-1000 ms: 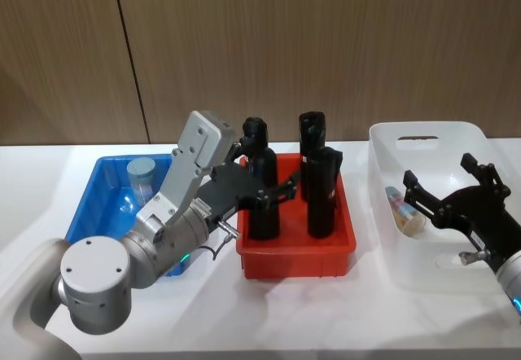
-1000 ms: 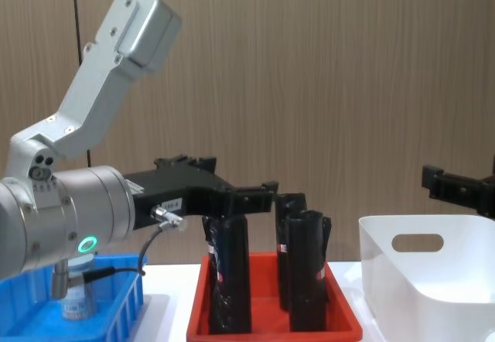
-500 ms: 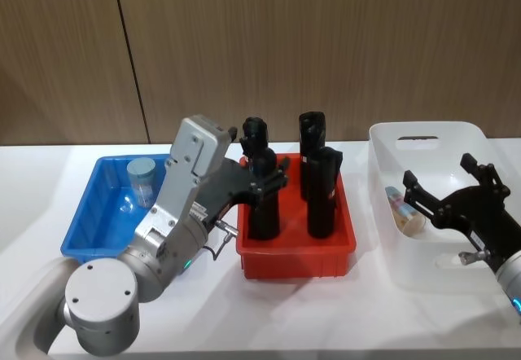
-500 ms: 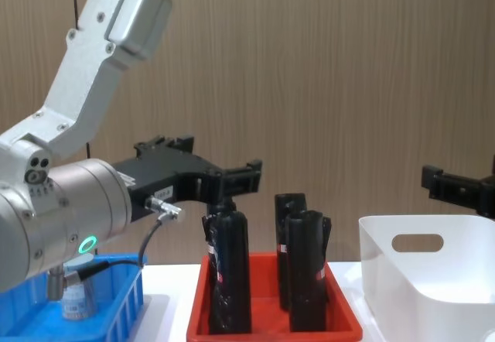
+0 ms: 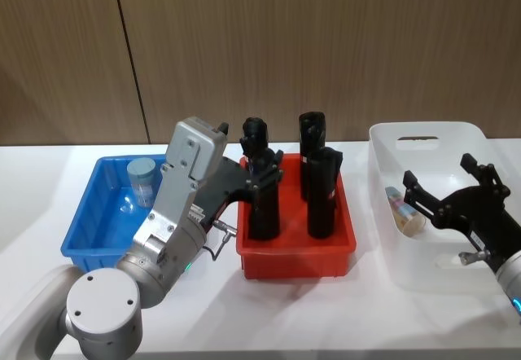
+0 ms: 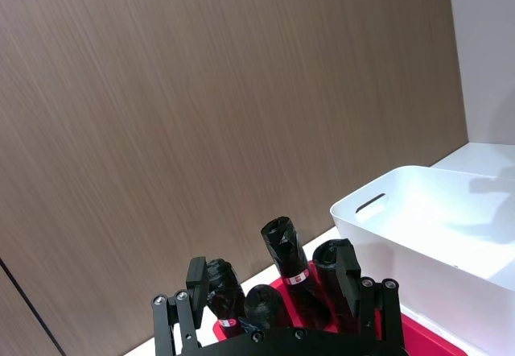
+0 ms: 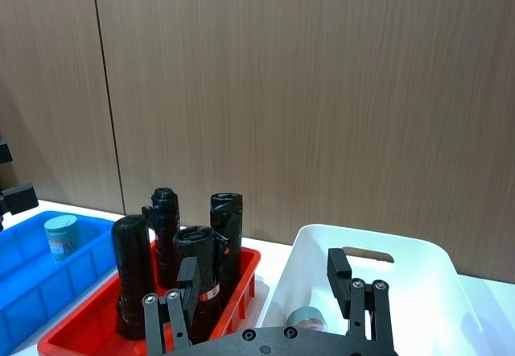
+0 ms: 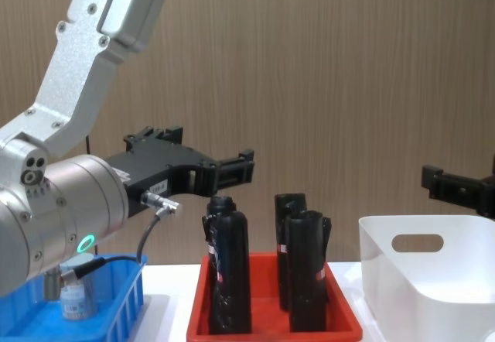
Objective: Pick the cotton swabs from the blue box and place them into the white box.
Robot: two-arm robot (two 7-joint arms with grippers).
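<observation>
1. The blue box sits at the lower left of the head view. One cotton swabs jar stands upright in its far corner, lid up, close to the back wall.
2. Just right of it, the left gripper hangs above the left side of the red tray. Its fingers are spread and it carries nothing. It is above the tops of the black bottles.
3. The step in hand looks like the reach for that jar. To do it well, the gripper should stay clear of the bottle tops while swinging left. It should then centre over the lid and come straight down.
4. The jar stands near the corner, so the fingers should straddle it on the sides that face away from the walls. They should close on the body below the lid.
5. At the right of the frame, the white box already holds a second jar, lying on its side.
6. The right gripper hovers over that box, fingers apart and empty.
</observation>
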